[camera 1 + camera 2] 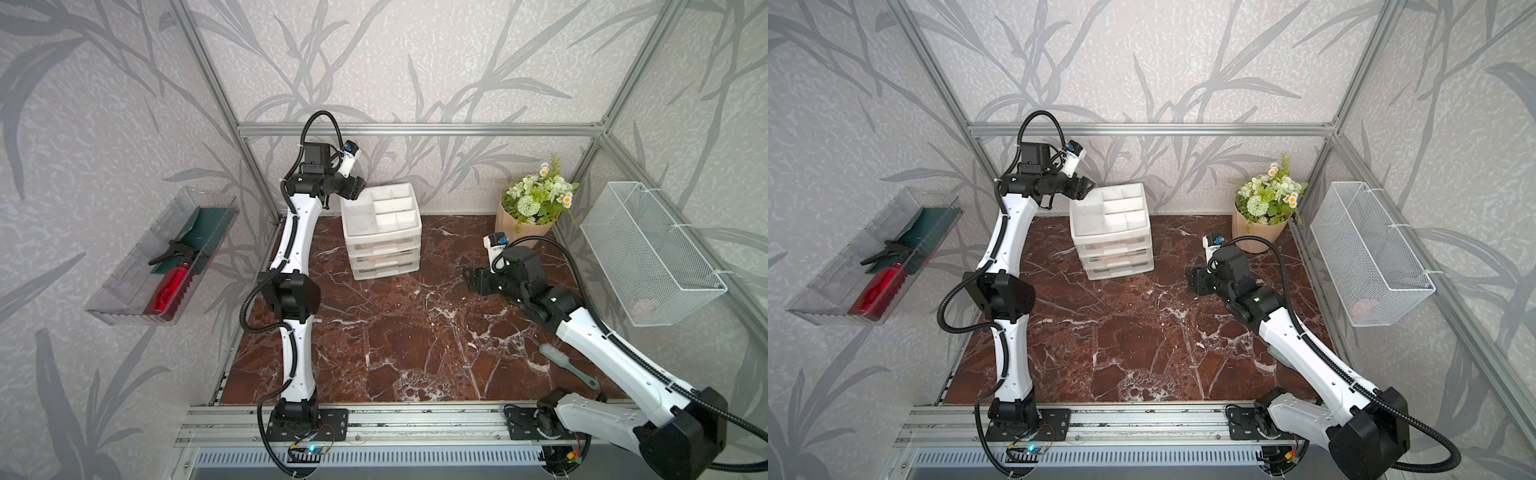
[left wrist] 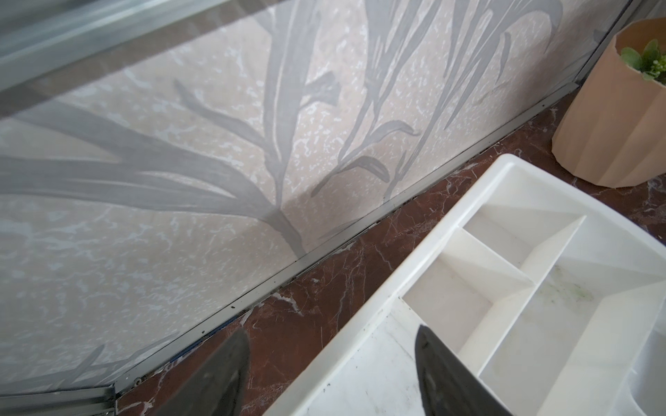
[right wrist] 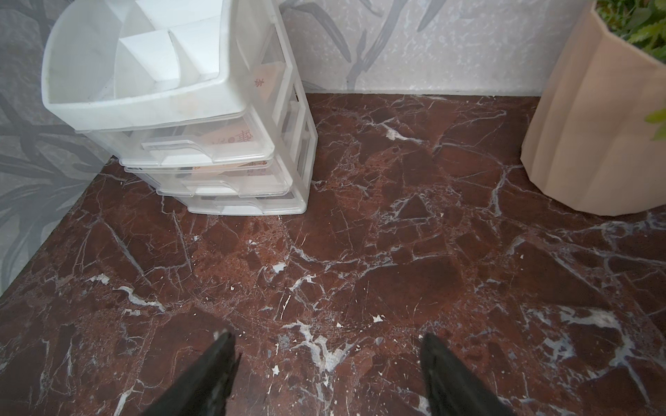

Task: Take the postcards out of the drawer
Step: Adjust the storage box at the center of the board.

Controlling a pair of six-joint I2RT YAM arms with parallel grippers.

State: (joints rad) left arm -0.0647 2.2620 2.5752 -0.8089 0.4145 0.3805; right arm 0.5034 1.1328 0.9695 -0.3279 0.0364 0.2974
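Three drawers (image 3: 223, 182) seemingly shut, postcards (image 3: 236, 137) inside, left end effector (image 2: 331, 333) wide, empty above the tray (image 2: 504, 169), right end effector (image 3: 326, 336) wide over the counter (image 3: 360, 252).

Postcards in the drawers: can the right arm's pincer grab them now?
Probably not yet. The postcards lie inside drawers that look shut. The open right pincer has bare marble up to the drawer fronts, but must pull one open first.

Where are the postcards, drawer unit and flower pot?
postcards (image 3: 234, 137): right wrist view, card inside top drawer.
drawer unit (image 1: 384, 254): in a top view, middle drawer front.
flower pot (image 1: 523, 235): in a top view, side wall.
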